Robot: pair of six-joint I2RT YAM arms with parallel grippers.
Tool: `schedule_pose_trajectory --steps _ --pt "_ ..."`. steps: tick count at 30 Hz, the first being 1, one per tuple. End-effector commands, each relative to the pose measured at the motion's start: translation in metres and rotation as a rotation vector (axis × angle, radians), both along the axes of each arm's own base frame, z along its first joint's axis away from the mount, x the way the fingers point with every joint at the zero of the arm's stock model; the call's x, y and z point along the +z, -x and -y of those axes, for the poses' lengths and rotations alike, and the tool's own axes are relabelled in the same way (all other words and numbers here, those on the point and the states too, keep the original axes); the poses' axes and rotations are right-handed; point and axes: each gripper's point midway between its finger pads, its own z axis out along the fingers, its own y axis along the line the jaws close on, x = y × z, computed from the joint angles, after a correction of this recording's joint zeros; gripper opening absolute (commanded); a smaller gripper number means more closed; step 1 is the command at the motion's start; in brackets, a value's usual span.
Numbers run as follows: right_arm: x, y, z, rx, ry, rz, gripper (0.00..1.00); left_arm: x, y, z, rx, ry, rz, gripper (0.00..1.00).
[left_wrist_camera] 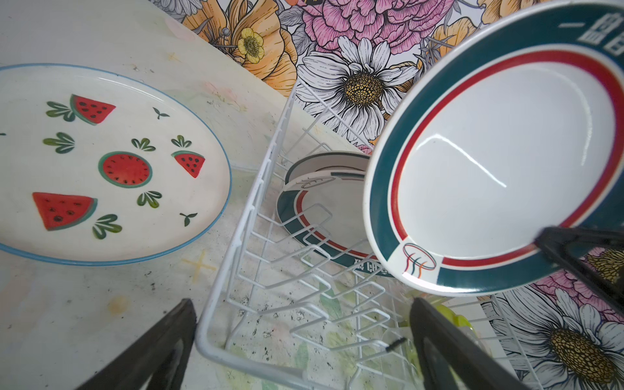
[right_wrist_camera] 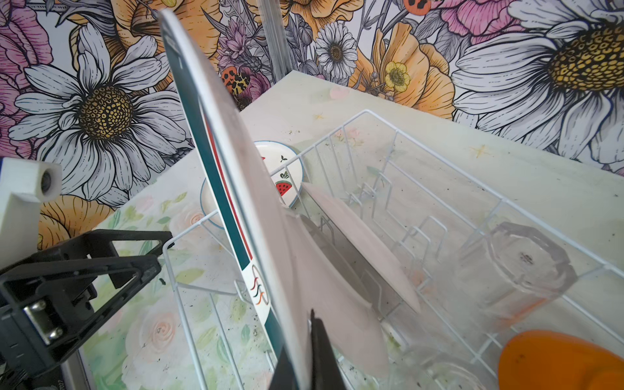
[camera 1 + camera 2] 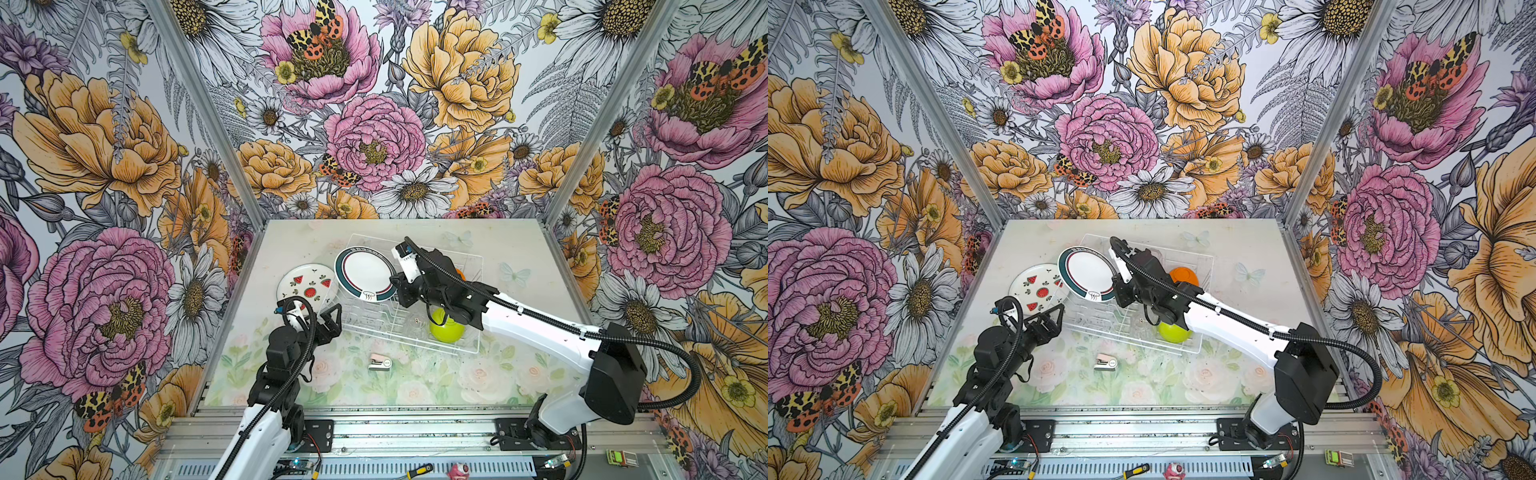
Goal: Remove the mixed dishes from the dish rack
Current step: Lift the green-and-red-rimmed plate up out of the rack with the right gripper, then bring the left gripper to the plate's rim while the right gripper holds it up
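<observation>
My right gripper [image 3: 397, 283] [image 2: 304, 337] is shut on the rim of a teal-rimmed white plate [image 3: 365, 274] [image 1: 499, 152]. It holds the plate tilted in the air above the left end of the white wire dish rack [image 3: 395, 338] [image 1: 236, 236]. A second teal-rimmed plate [image 1: 320, 209] leans among the tines. A clear tumbler [image 2: 526, 270], an orange bowl [image 3: 1183, 276] and a lime-green bowl [image 3: 446, 330] lie in the rack. The watermelon plate [image 3: 305, 284] lies flat on the table left of the rack. My left gripper [image 3: 332, 322] [image 1: 302, 304] is open at the rack's near left corner, holding nothing.
A small pink-white stapler-like object [image 3: 380, 362] lies on the floral mat in front of the rack. Flowered walls close in the table on three sides. The right arm [image 3: 540, 328] stretches across the rack's near right part.
</observation>
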Motion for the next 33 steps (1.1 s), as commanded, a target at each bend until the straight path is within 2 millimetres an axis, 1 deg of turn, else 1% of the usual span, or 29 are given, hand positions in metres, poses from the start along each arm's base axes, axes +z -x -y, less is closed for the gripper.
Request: schedule_pose_trajectory --steps 1,8,14,19,20,21,28,33 --pt "0.054 -0.005 0.003 -0.024 -0.126 0.083 0.00 0.009 -0.001 0.005 -0.003 0.027 0.026 0.99" --pt "0.063 -0.007 0.012 -0.051 -0.158 0.077 0.00 0.028 0.003 0.027 -0.061 0.058 0.066 0.99" --pt "0.073 -0.005 0.020 -0.074 -0.197 0.072 0.00 0.055 0.009 0.044 -0.113 0.097 0.113 0.99" --pt "0.071 -0.002 0.021 -0.074 -0.207 0.059 0.00 0.069 0.011 0.046 -0.110 0.096 0.136 0.99" --pt "0.071 -0.011 0.031 -0.104 -0.209 0.059 0.00 0.071 0.011 0.046 -0.109 0.091 0.139 0.99" --pt "0.071 -0.011 0.031 -0.105 -0.213 0.053 0.00 0.074 0.011 0.045 -0.108 0.086 0.142 0.99" --pt "0.071 -0.010 0.032 -0.103 -0.230 0.036 0.00 0.099 0.015 0.048 -0.132 0.086 0.184 0.99" --pt "0.074 -0.008 0.028 -0.079 -0.256 0.020 0.00 0.111 0.016 0.055 -0.170 0.128 0.196 0.99"
